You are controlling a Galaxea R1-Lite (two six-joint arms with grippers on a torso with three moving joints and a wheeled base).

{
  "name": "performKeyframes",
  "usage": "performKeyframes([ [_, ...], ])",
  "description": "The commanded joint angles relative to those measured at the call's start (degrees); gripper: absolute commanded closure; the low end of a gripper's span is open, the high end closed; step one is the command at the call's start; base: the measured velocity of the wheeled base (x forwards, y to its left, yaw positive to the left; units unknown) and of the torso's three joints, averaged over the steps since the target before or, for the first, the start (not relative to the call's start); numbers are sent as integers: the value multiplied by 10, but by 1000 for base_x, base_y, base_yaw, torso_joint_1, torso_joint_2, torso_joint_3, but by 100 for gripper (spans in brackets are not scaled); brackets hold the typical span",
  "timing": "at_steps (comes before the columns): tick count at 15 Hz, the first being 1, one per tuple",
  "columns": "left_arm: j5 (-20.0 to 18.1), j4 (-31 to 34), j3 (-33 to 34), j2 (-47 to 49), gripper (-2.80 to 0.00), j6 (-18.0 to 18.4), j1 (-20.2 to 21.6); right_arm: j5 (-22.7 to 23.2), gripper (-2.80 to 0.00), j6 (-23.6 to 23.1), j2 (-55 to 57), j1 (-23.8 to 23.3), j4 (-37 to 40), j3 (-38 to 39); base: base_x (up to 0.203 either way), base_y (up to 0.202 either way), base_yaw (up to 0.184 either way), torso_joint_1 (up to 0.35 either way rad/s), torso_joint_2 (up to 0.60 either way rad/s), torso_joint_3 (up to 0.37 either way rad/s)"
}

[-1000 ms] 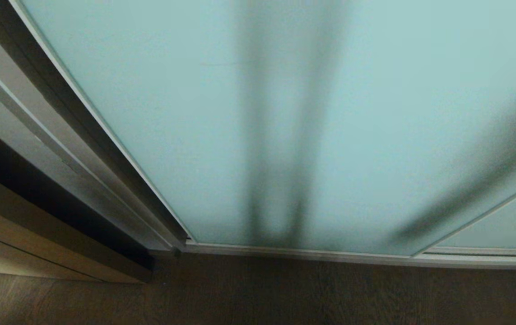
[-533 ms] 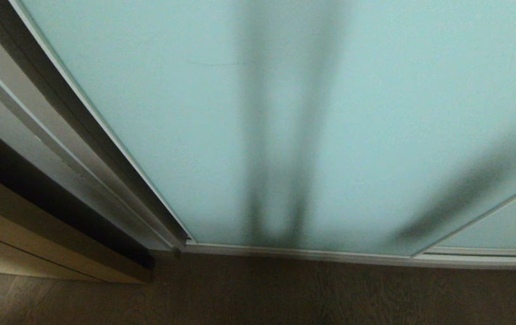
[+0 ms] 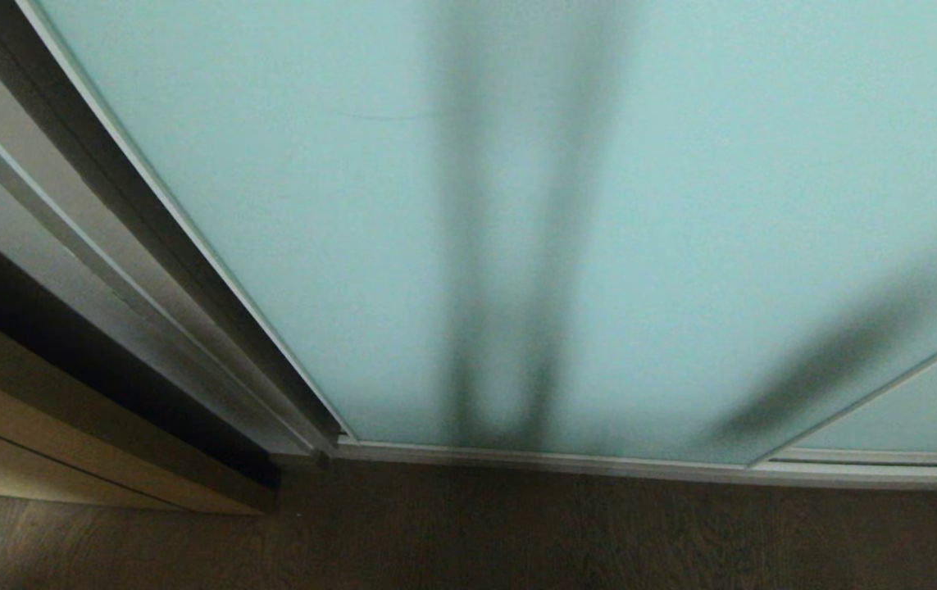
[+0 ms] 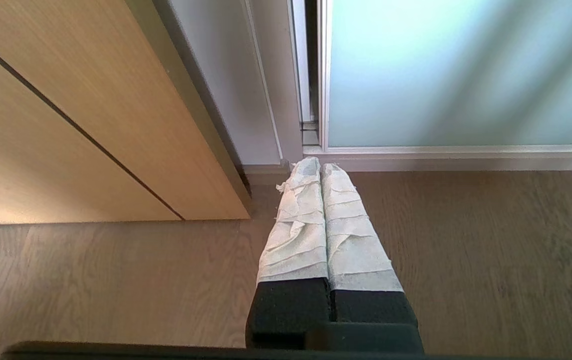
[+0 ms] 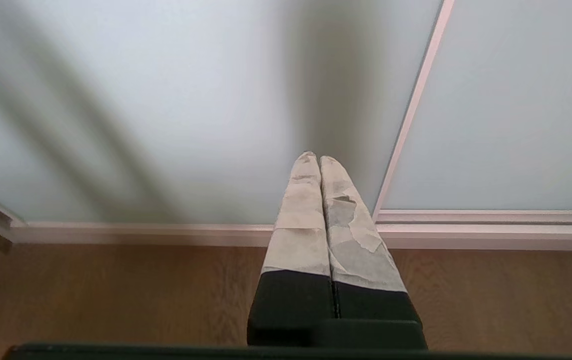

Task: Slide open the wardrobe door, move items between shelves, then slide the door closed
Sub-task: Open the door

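Right pincer point(image 5: 314, 159) pressed together, empty, poised over the floor point(image 5: 115, 295) facing the sliding wardrobe door point(image 5: 190, 100) — still closed. Left pincer point(image 4: 314, 164) likewise pressed together near the door's frame edge. Opening step pending — next needs purchase on that frame.

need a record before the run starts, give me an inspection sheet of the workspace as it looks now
surface: wood-grain floor, bare where seen.
job's things: sliding wardrobe door of frosted aqua glass shut against the left frame; a second glass panel overlaps at the right; shelves not in view.
clutter: nothing seen.
grippers: left tool shut and empty, above the floor near the door's lower left corner; right tool shut and empty, pointing at the glass beside the panels' overlap; neither arm shows in the head view.
cables: nothing seen.
surroundings: light wood cabinet left of the wardrobe; silver floor track under the door.
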Motion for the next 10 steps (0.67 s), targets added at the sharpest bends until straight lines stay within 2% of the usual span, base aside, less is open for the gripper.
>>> performKeyframes([
  [1, 0, 0, 0, 1, 0, 0, 0, -2, 0, 4, -2, 0, -3, 3, 0, 0, 0, 0, 0, 0],
  [4, 0, 0, 0, 1, 0, 0, 0, 2, 0, -1, -2, 0, -3, 3, 0, 0, 0, 0, 0, 0],
  [6, -1, 0, 0, 1, 0, 0, 0, 6, 0, -21, -2, 0, 4, 3, 0, 0, 0, 0, 0, 0],
  [10, 0, 0, 0, 1, 0, 1, 0, 23, 0, -40, -1, 0, 123, 3, 0, 0, 0, 0, 0, 0],
])
